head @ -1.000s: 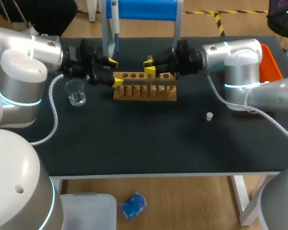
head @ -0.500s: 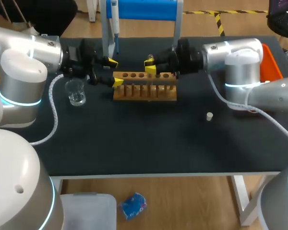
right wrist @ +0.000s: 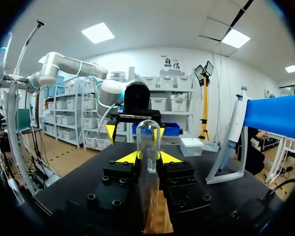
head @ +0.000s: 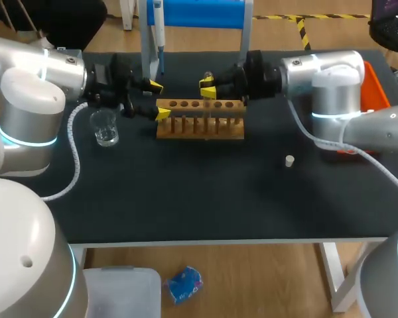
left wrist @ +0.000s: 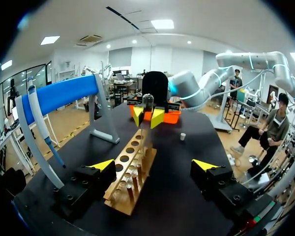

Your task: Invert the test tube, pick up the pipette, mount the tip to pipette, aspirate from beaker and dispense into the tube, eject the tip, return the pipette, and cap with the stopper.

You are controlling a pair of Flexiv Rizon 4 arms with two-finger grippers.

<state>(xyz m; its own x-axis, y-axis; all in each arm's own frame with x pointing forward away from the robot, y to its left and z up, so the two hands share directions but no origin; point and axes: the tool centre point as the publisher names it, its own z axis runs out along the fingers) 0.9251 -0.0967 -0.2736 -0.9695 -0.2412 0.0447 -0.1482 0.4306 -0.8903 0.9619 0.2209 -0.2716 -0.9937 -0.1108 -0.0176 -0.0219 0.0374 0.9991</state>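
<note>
My right gripper (head: 207, 90) is shut on a clear glass test tube (right wrist: 148, 142), held upright with its lower part still in the wooden rack (head: 200, 119) and its rounded end uppermost. In the left wrist view that tube (left wrist: 147, 101) shows over the rack's far end. Beside the rack's left end my left gripper (head: 156, 99) stands wide open and holds nothing; the rack (left wrist: 132, 172) runs out ahead between its fingers. A glass beaker (head: 105, 127) sits left of the rack. The pipette (head: 158, 26) hangs on the blue stand (head: 196, 13) behind. A small white stopper (head: 289, 160) lies to the right.
An orange tray (head: 373, 86) sits at the table's far right edge, behind my right arm. The stand's grey legs (head: 148, 53) rise just behind the rack, close to both grippers. Dark tabletop (head: 199, 199) stretches toward the front edge.
My right gripper has risen a little with the test tube, lifting it higher in the rack. The left arm has kept still.
</note>
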